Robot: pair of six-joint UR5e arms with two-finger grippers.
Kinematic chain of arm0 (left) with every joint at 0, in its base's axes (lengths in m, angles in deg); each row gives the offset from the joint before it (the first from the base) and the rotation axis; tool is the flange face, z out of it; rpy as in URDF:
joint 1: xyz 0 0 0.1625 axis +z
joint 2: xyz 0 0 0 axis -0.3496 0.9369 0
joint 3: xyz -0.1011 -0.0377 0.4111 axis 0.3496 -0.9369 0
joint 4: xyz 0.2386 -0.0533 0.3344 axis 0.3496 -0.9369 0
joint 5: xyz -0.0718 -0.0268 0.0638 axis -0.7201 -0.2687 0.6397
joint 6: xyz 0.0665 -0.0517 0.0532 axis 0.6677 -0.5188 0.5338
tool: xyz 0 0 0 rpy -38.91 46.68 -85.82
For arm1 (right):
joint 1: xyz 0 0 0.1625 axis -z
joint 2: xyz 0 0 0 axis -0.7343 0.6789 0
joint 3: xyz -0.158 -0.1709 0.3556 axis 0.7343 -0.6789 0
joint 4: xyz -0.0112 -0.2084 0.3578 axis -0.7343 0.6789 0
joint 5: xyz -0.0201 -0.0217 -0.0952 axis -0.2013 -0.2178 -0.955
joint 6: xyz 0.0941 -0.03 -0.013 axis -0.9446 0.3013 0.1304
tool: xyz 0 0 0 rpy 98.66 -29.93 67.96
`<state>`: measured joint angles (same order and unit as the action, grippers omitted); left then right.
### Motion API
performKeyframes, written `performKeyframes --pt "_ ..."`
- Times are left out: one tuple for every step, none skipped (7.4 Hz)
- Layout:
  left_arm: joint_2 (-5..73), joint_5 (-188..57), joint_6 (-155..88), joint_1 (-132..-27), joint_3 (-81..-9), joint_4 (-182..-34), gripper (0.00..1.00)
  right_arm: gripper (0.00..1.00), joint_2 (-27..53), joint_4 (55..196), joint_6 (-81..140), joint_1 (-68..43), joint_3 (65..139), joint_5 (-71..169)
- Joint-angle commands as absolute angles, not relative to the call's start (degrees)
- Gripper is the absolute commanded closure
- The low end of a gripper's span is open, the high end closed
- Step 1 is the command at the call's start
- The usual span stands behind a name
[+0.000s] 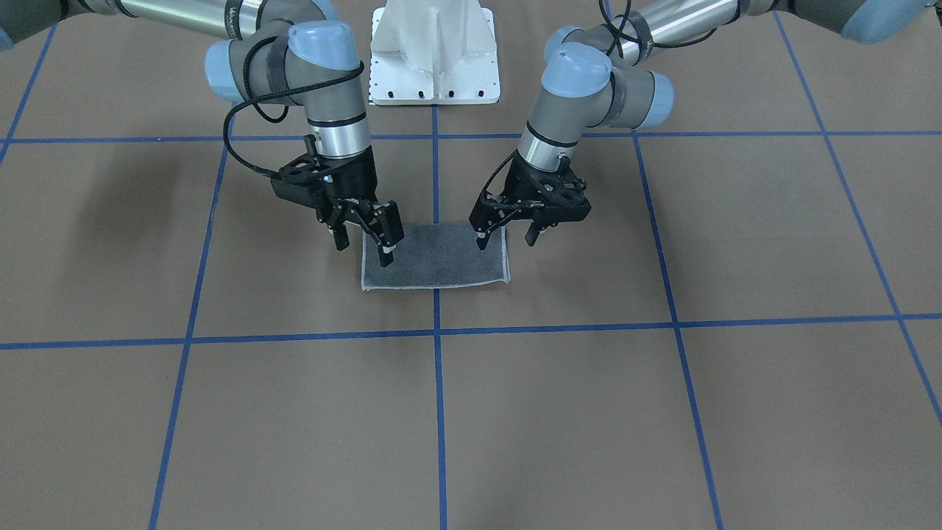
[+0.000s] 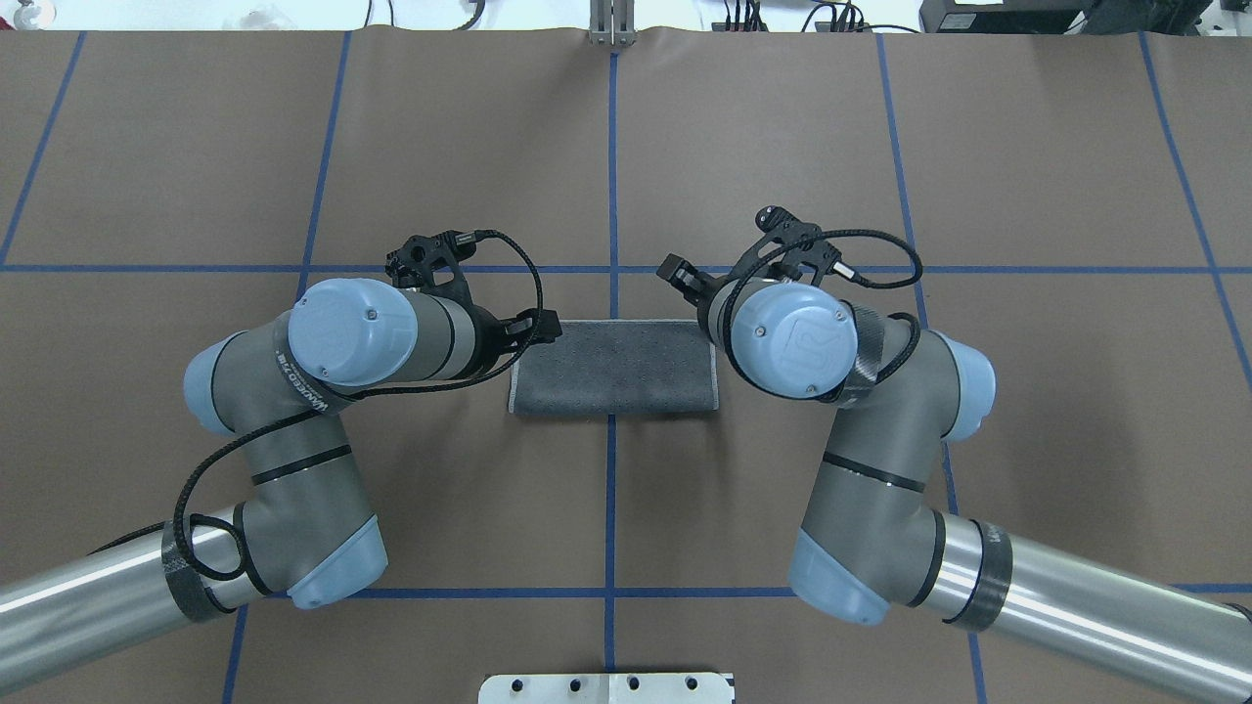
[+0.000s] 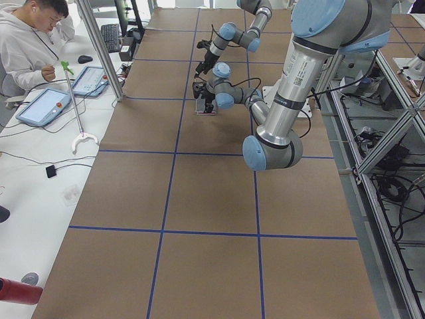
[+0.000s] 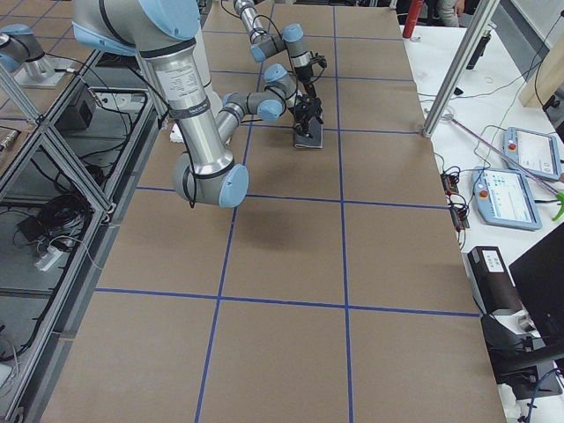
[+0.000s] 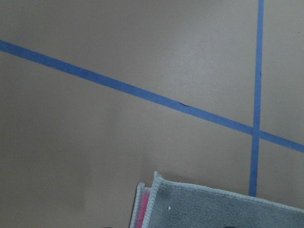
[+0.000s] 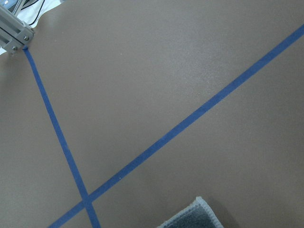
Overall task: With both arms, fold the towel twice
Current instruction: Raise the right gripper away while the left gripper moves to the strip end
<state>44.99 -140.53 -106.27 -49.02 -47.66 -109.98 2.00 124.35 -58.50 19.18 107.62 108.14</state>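
Note:
The towel (image 1: 434, 265) lies flat on the brown table as a folded rectangle, dark grey face up, with light grey edging. It also shows in the overhead view (image 2: 613, 367). In the left wrist view a pink layer (image 5: 145, 209) peeks out under the grey corner (image 5: 213, 209). My left gripper (image 1: 506, 237) is open and straddles the towel's short edge on my left side. My right gripper (image 1: 363, 248) is open and straddles the opposite short edge, with one fingertip (image 1: 386, 258) over the cloth. I cannot tell whether the fingers touch it. A towel corner (image 6: 194, 219) shows in the right wrist view.
The white bolted pedestal (image 1: 434, 51) stands at the robot's base behind the towel. Blue tape lines (image 1: 436, 324) grid the table. In the exterior left view an operator (image 3: 30, 33) sits at a side bench with tablets (image 3: 43, 106).

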Motion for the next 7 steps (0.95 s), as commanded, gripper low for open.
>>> performKeyframes --pt "44.4 -142.8 -104.8 -48.7 -48.4 -110.1 0.0 0.0 4.2 124.4 -44.5 11.4 107.8 119.3" --pt "44.4 -142.6 -105.6 -48.4 -48.9 -110.2 0.0 0.0 5.6 125.0 -36.5 6.6 108.2 125.3" --pt "43.9 -142.6 -109.8 -48.2 -49.1 -111.9 0.0 0.0 7.9 125.3 -26.8 2.3 108.2 130.2" --pt "42.6 -142.4 -111.8 -48.1 -49.1 -114.5 0.0 0.0 9.7 125.4 -18.6 -1.6 108.1 133.6" --pt "41.1 -142.3 -114.2 -48.0 -48.6 -116.6 0.06 0.0 10.8 125.3 -15.5 -4.4 108.1 136.5" --pt "40.7 -142.2 -115.6 -47.9 -48.5 -116.7 0.14 0.0 11.1 125.3 -13.8 -5.3 108.1 137.4" --pt "40.9 -142.2 -118.9 -47.8 -48.3 -116.8 0.17 0.0 11.1 125.3 -13.7 -5.4 108.1 137.4"
